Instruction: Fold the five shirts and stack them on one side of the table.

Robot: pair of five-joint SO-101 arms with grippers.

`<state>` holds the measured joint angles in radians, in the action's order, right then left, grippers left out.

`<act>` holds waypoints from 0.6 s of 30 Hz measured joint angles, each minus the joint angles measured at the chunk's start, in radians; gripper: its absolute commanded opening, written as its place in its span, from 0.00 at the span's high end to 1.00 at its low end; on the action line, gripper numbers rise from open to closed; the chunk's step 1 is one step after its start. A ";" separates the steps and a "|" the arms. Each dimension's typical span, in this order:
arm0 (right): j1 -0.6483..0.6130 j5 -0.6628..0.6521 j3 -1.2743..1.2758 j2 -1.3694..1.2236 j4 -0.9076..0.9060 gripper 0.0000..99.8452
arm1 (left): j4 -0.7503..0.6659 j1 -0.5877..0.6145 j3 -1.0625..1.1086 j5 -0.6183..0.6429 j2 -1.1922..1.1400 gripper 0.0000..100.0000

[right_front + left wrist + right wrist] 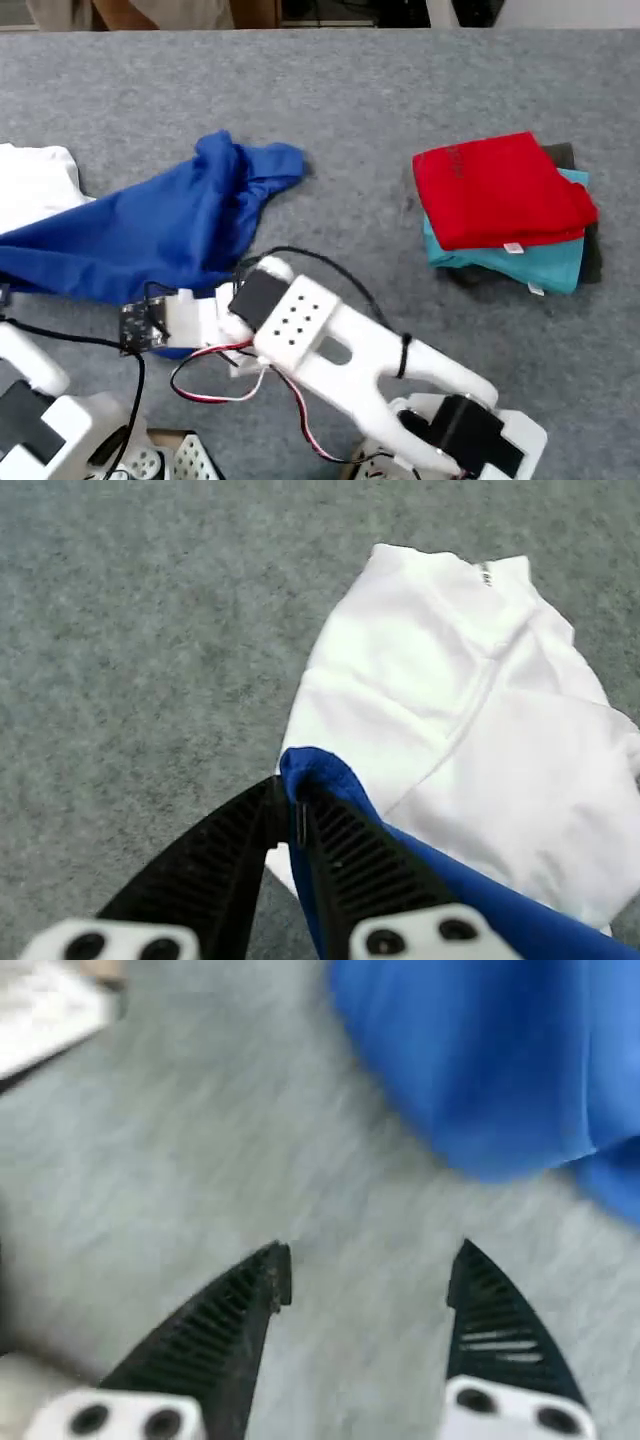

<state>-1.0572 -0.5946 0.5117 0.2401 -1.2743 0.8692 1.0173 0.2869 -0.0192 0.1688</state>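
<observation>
Clamped together with the left jaws on a rolled edge of the blue shirt [318, 770], cloth pinched between the two black faces. Just beneath that pinch, the white shirt [450, 730], lying crumpled on the grey table [120, 680] and partly covered by the blue cloth. As for the right jaws: spread wide apart, gripping nothing, above bare table just short of the blue shirt's near edge. From above, blue shirt drawn out in a long ridge across the left half, bunched at its far end, overlapping the white shirt at the left edge. Well apart on the right side, a folded stack: red shirt [500, 190] on top, teal shirt [520, 262] under it, dark cloth [562, 155] at the bottom.
</observation>
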 measured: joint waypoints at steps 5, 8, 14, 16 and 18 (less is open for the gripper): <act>-0.012 0.063 0.021 -0.186 0.308 0.75 | 0.000 0.048 0.055 -0.051 0.000 0.98; -0.012 0.071 -0.028 -0.344 0.370 0.75 | 0.000 0.075 0.069 -0.058 0.000 0.98; -0.012 0.075 -0.281 -0.583 0.216 1.00 | 0.000 0.124 0.075 -0.066 0.000 0.98; -0.012 0.075 -0.381 -0.628 0.098 0.97 | 0.000 0.141 0.075 -0.066 0.000 0.98; -0.012 0.075 -0.457 -0.657 -0.015 0.98 | 0.000 0.149 0.075 -0.066 0.000 0.98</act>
<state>-1.0694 -0.5194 0.0545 -0.4166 -1.2896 0.8692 1.1661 0.3621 -0.0852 0.1688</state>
